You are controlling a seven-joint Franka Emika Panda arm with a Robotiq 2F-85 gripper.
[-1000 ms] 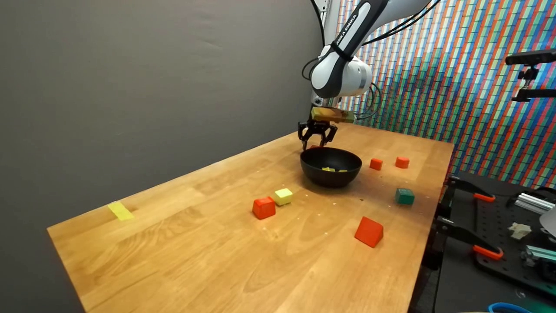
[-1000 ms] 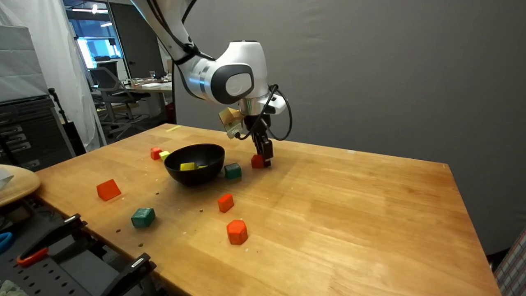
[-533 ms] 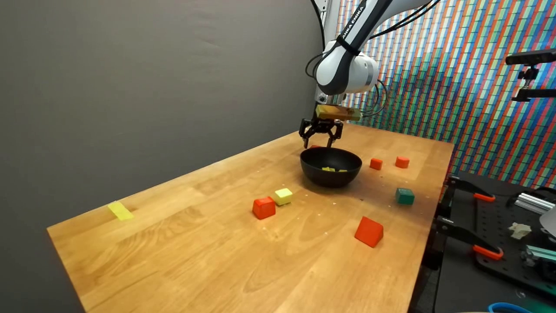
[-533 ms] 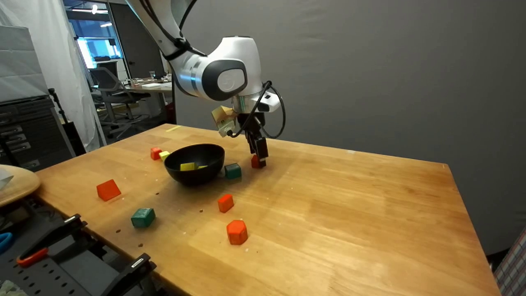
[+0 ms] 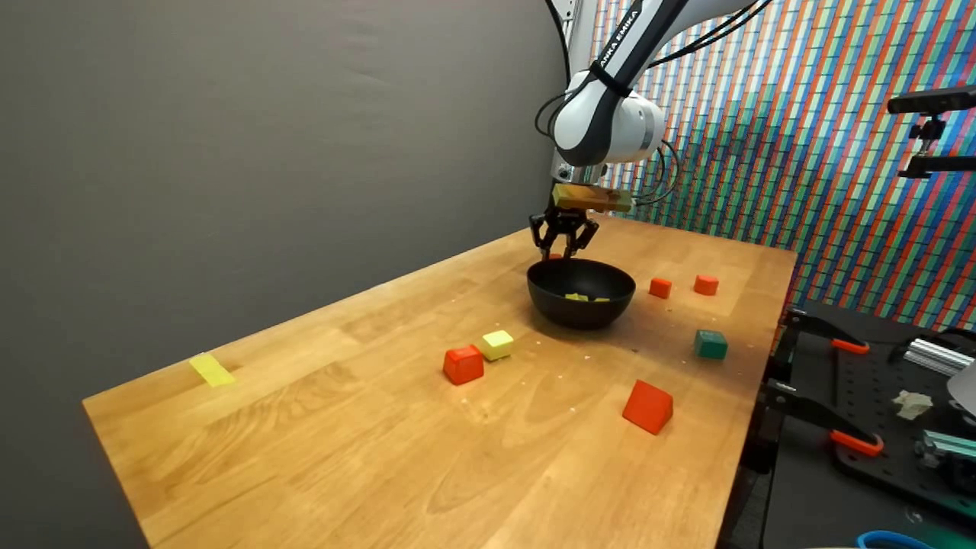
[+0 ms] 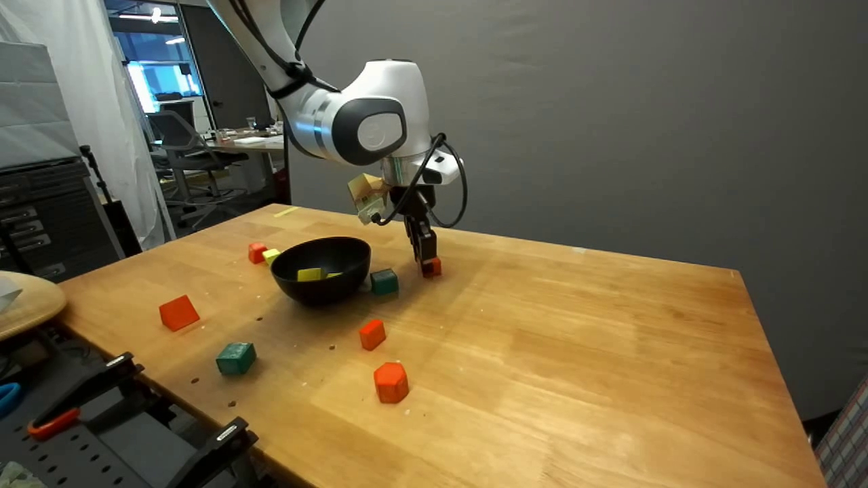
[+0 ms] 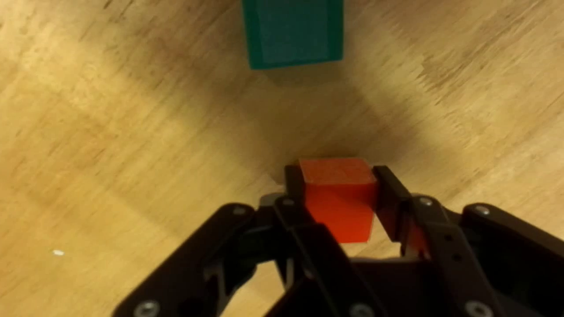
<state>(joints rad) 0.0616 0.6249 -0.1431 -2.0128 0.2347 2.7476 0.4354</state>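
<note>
Red block (image 7: 339, 215) looks pinched between both fingers of my gripper (image 7: 338, 181), so I'd go for an even, square squeeze, clear of that green block (image 7: 294, 33) nearby

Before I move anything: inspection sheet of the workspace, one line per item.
Surface: speckled brown wooden tabletop, flat yellow strip (tape-like) near one edge.
Job's things: boxy red block, material unclear, apart from the rectangular green block.
Clutter: round black bowl, yellow blocks inside, beside that green block; second green block, loose yellow block, four other red blocks spread around.
Gripper: black two-finger gripper closed on the boxy red block.
Cables: black cables looped beside the white robot arm.
Surroundings: plain grey backdrop, striped multicolour backdrop, black-and-orange clamps beside the tabletop.
</note>
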